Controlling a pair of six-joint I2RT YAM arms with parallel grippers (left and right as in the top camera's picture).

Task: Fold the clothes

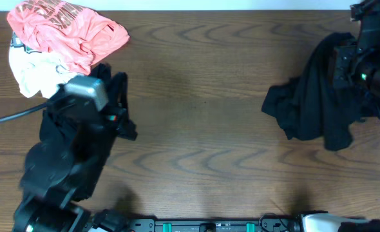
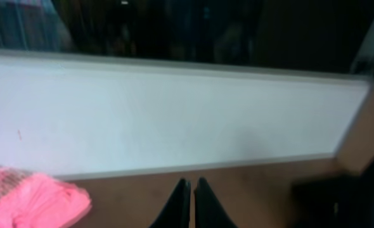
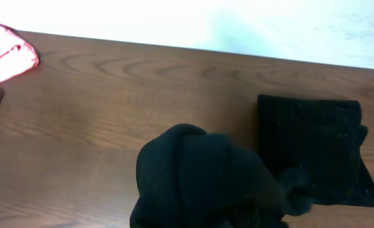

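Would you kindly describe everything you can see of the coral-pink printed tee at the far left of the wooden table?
The coral-pink printed tee looks like soft, limp cloth. It is crumpled into a loose heap with many folds, and a pale print shows on its upper side. It lies unfolded at the far-left corner of the brown wooden table, and its near-left edge overlaps a bunched white garment. Nothing holds it.

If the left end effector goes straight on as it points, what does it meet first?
Likely nothing on the table: past the shut left end effector lies bare brown wooden table, then, depth unclear, the white wall. The crumpled coral-pink tee sits off to the side.
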